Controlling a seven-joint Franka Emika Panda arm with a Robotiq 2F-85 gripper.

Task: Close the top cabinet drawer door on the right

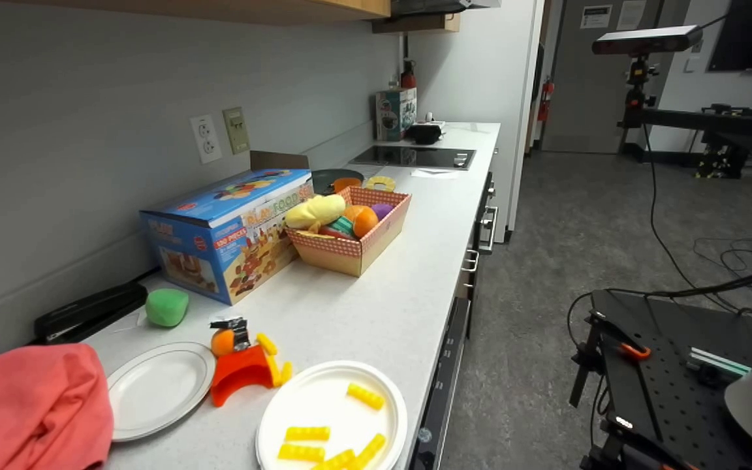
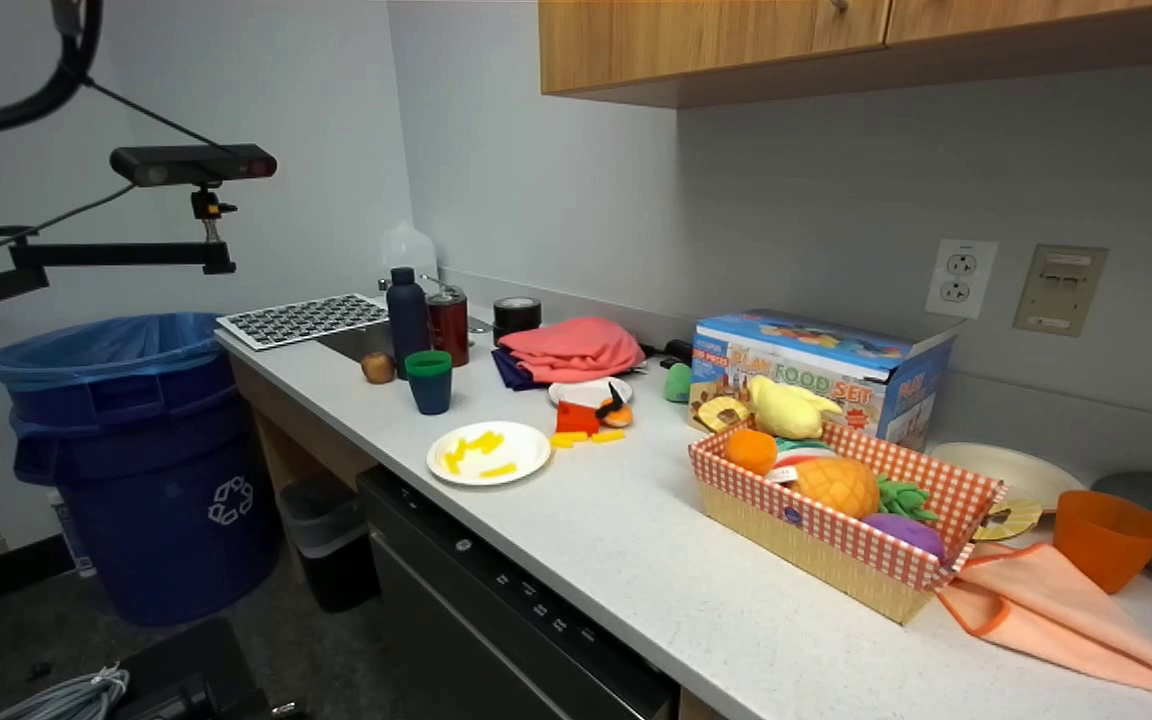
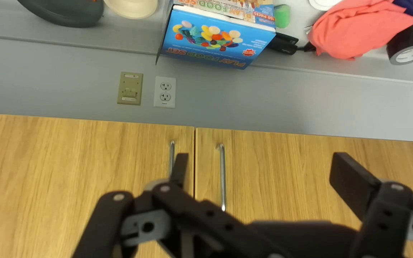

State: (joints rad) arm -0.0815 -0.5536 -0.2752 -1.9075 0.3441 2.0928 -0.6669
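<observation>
claw spread wide, facing wooden cabinet doors, both closed

The flat, light-brown cabinet doors look like smooth, satin wood with a fine visible grain; their slim silver bar handles are shiny metal. The blurred, black two-fingered end effector appears matt. The pale slab counter is smooth, the flat black cooktop glassy and reflective. The blue rectangular box looks like glossy printed cardboard, the crumpled coral cloth matt and soft, the flared orange cup like smooth plastic.
</observation>
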